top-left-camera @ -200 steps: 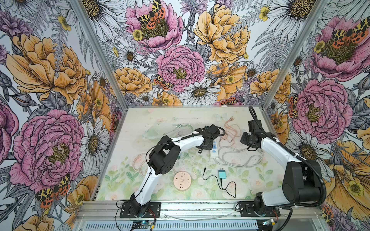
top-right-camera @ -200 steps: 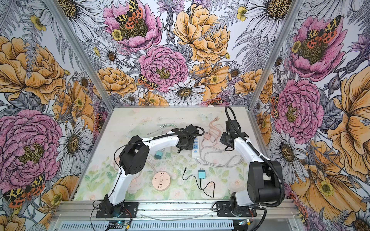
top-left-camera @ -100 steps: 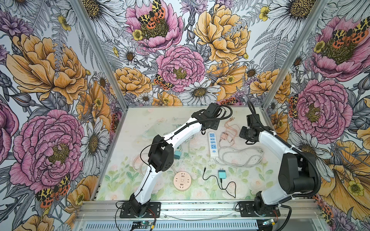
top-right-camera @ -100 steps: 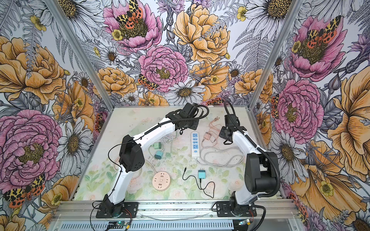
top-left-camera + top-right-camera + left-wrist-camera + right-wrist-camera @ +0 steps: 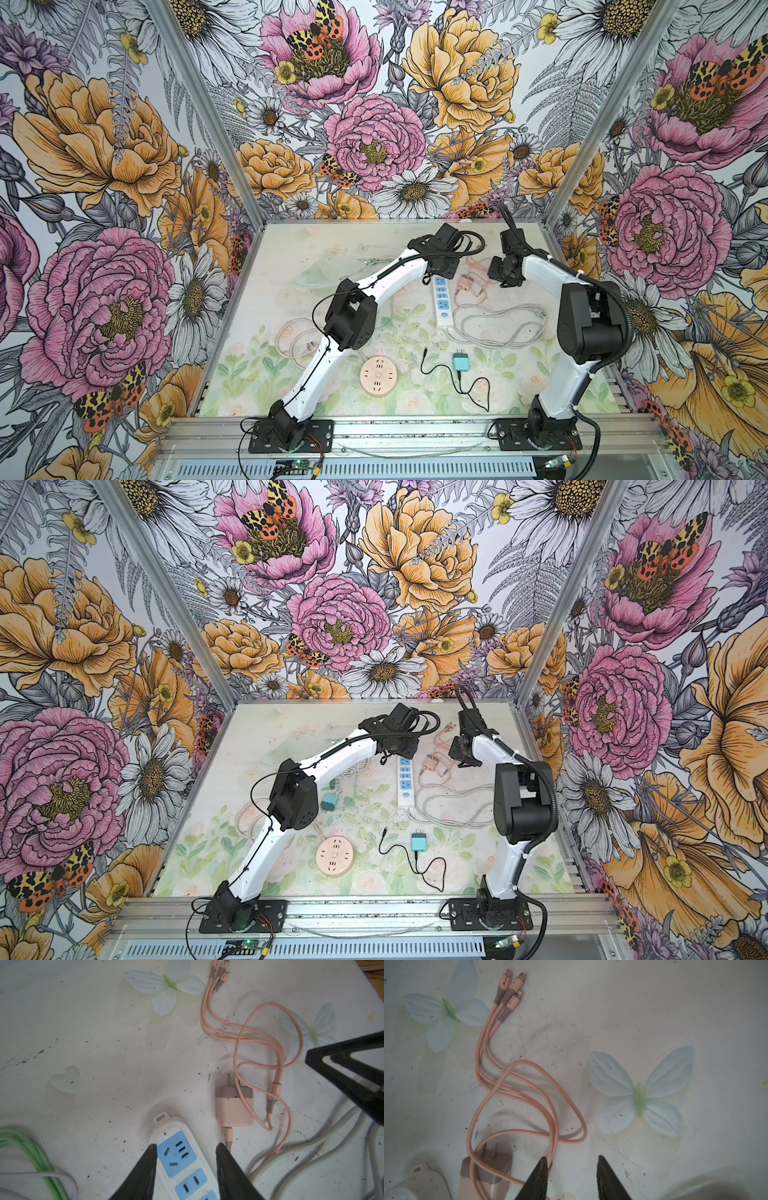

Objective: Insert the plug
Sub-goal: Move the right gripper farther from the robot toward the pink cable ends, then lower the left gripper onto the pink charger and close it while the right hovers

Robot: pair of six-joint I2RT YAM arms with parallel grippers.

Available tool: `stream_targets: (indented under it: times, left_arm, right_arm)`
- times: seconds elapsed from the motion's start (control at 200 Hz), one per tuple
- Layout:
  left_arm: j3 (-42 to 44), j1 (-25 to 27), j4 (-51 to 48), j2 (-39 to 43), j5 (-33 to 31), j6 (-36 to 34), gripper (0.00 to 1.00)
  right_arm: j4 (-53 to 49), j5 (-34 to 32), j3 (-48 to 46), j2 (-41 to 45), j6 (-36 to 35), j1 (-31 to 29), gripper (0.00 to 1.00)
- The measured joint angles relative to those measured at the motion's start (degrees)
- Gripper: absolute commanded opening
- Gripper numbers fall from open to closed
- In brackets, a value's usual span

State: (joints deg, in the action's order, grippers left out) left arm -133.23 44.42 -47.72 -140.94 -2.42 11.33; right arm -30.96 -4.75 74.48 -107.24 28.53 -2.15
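Observation:
A white power strip [image 5: 443, 299] with blue sockets lies lengthwise mid-table, seen in both top views [image 5: 406, 783]. The pink plug [image 5: 463, 284] lies flat just right of the strip's far end, prongs pointing away, its pink cable looped over it. My left gripper [image 5: 186, 1145] is open and hovers astride the strip's far end [image 5: 182, 1159], with the plug [image 5: 234, 1105] off to one side. My right gripper [image 5: 571, 1157] is open over bare table, one finger beside the pink cable [image 5: 554, 1126]. The plug [image 5: 485, 1176] sits a short way from it.
A teal adapter [image 5: 460, 360] with a black cable and a round pink socket [image 5: 378, 376] lie near the front. The strip's grey cord [image 5: 498, 328] coils to the right. A green cable [image 5: 41, 1159] and another teal adapter [image 5: 330, 802] lie left of the strip.
My left gripper came off the strip's middle, opened wider and moved toward the strip's far end. My right gripper shifted slightly back and toward the plug.

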Motion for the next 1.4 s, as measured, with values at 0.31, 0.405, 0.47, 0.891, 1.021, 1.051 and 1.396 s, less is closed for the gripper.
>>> stream_targets:
  times: [0.31, 0.405, 0.47, 0.891, 1.021, 1.051, 1.396]
  left_arm:
    - [-0.4, 0.4, -0.1, -0.1, 3.8, -3.5, 0.49]
    - [-0.4, 0.9, -0.1, -0.1, 4.0, -4.7, 0.50]
    - [-0.4, 1.3, -0.1, -0.1, 4.2, -5.5, 0.50]
    - [-3.2, 3.2, -0.7, -4.5, 5.5, -7.7, 0.54]
    - [-4.1, 3.4, -1.5, -6.2, 5.5, -8.3, 0.54]
    - [-4.2, 3.4, -1.6, -6.5, 5.4, -8.4, 0.54]
    - [-7.7, 3.8, -2.3, -9.6, 5.5, -8.5, 0.57]
  right_arm:
    - [0.0, -2.4, 3.9, -5.1, -0.9, 0.7, 0.39]
    - [0.0, -3.3, 4.6, -5.8, -0.9, 1.6, 0.38]
    - [0.0, -3.7, 4.8, -6.1, -0.8, 2.4, 0.38]
    - [0.0, -5.6, 3.8, -6.1, -0.8, 7.0, 0.37]
    - [-0.1, -5.5, 2.5, -4.8, -0.8, 7.8, 0.37]
    - [0.0, -5.5, 2.2, -4.3, -0.8, 8.0, 0.37]
    - [0.0, -3.8, -0.6, 0.6, 0.1, 8.1, 0.40]
